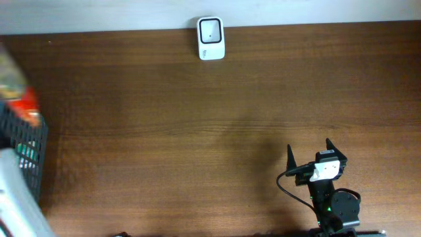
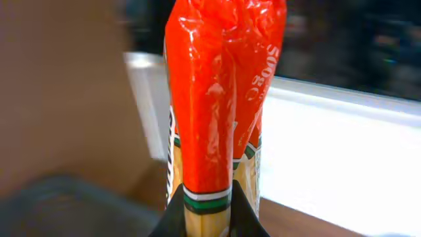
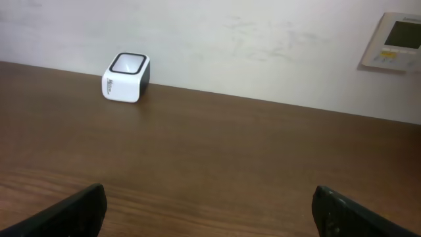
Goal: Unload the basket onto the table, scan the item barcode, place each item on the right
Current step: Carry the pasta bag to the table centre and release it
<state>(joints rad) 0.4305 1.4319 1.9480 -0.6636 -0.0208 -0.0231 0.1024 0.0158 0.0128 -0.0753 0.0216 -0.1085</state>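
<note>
At the near edge of the brown wooden surface [image 1: 197, 131], on the right side, my right arm stands alone and nothing lies around it. At the left edge a dark basket [image 1: 29, 148] with a grid wall is partly cut off by the picture. A blurred white shape lies in front of it, and I cannot tell what it is. The middle of the surface is plain wood grain. At the far edge a small white scanner [image 3: 126, 78] with a dark window on top sits just before the pale wall. A light control panel [image 3: 395, 43] hangs on that wall, far to the right.

The right pincer [image 1: 309, 146] is fully released. Its two black fingers [image 3: 72, 210] stand wide apart, low over the surface, and touch nothing. It points toward the scanner, which is well apart from it.

The left pincer [image 2: 209, 220] is clenched on the red packet [image 2: 217, 99]. Its dark fingers press both sides of the lower part, near a green and white band. The packet rises upright from the pincer and its foil is crumpled. In the overhead view a blurred red shape above the basket matches it, so the packet is at the left edge, far from the scanner.
</note>
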